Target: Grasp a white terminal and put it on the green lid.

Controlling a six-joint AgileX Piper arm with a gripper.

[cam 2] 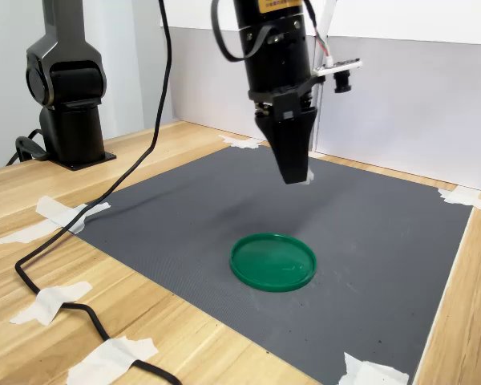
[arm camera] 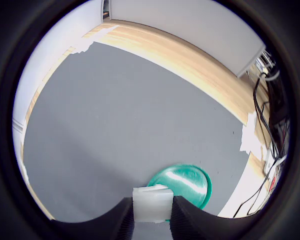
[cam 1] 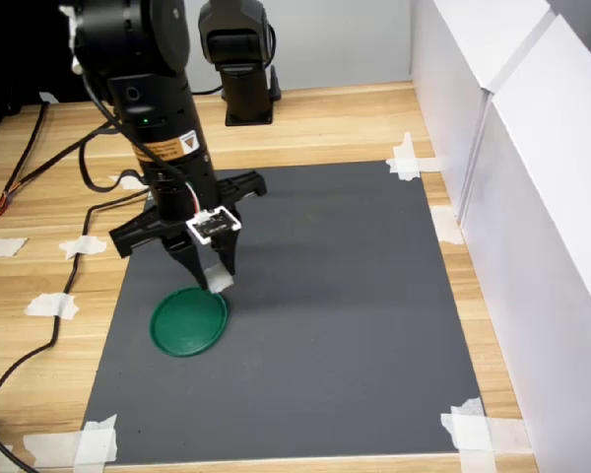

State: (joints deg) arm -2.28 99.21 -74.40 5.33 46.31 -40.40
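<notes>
Piper arm's gripper (cam 1: 215, 264) hangs above a dark grey mat (cam 1: 355, 325), fingers pointing down and clamped on the white terminal (cam 1: 219, 279). In the wrist view the small white block (arm camera: 152, 204) sits squeezed between the two black fingers (arm camera: 121, 220), w/ the green lid (arm camera: 185, 184) showing just behind it on the mat. In the first exterior view the terminal is up in the air, overlapping the lid's upper-right rim (cam 1: 188, 321) as that camera sees it. The second exterior view shows the gripper (cam 2: 293, 172) well clear of the mat, w/ the green lid (cam 2: 272, 261) lying flat below and nearer the camera; terminal barely visible at the fingertips from this angle. Lid lies toward the first exterior view's left part of the mat. Mat is held down w/ white tape scraps (cam 1: 473, 431) at its corners on a light wooden tabletop (cam 1: 39, 296). Black cables (cam 2: 88, 208) trail over the wood. A 2nd black robot base (cam 1: 244, 59) stands at the far edge of the table in the first exterior view; white wall panels (cam 1: 532, 217) on the first exterior view's right.
</notes>
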